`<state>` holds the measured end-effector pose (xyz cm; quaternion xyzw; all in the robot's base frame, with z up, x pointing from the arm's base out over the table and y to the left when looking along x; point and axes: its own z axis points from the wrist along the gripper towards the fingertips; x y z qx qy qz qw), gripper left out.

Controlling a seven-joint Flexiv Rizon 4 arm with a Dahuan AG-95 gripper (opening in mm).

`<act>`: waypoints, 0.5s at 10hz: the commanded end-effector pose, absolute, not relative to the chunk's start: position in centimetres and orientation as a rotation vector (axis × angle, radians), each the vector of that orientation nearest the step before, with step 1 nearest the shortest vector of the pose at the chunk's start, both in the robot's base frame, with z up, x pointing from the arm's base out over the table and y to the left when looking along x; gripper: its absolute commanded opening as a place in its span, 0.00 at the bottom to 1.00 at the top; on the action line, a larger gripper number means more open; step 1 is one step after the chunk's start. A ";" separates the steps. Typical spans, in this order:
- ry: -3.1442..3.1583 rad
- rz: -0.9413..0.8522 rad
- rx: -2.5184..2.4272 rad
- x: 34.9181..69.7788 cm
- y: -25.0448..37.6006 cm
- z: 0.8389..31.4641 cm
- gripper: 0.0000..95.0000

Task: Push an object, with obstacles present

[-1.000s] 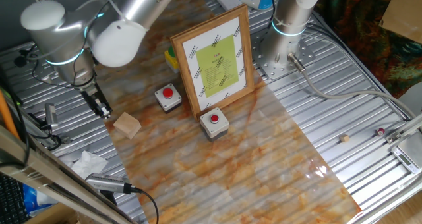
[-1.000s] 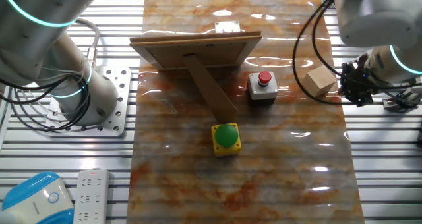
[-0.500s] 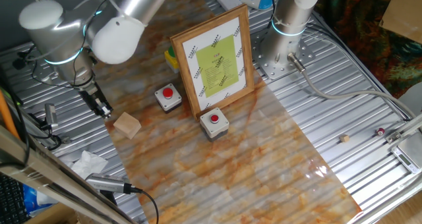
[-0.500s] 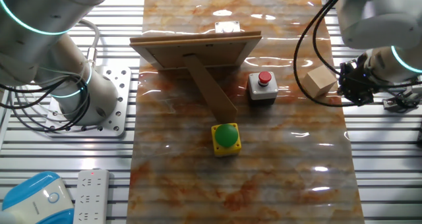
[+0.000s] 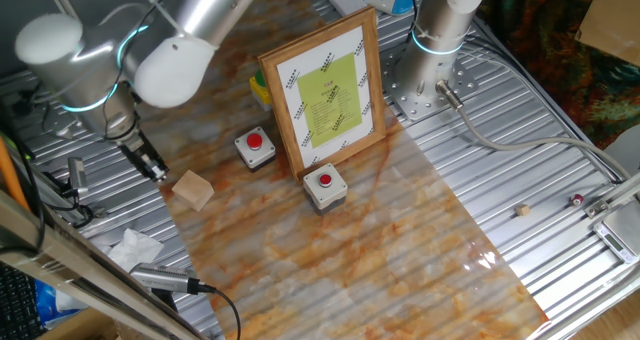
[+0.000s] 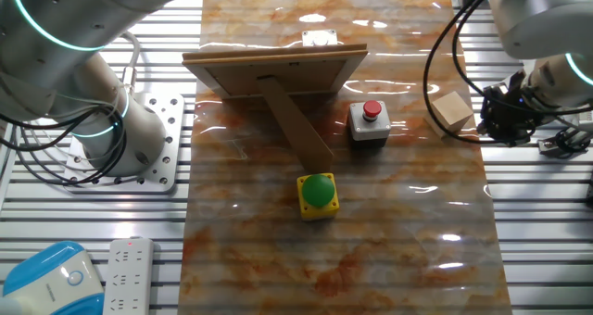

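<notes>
The hand (image 5: 152,167) is low beside the wooden cube (image 5: 193,191), close but apart; its fingers are closed. The cube lies on the tabletop (image 5: 400,250), near a grey button box (image 5: 254,147).

Matt wooden cube (image 5: 193,190); glossy mat (image 5: 400,240) (marbled orange).

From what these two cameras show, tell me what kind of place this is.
Most likely a robotics lab test bench, not a home or shop. A robot arm base is bolted to a ribbed metal table, a marbled mat is laid out with red button boxes, and loose cables run across it.
</notes>
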<state>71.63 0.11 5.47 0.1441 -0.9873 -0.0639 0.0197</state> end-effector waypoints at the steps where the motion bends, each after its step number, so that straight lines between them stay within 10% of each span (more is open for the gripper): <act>1: -3.060 -0.203 0.439 71.2 0.2 5.5 0.00; 5: -3.070 -0.194 0.429 70.3 1.0 5.0 0.00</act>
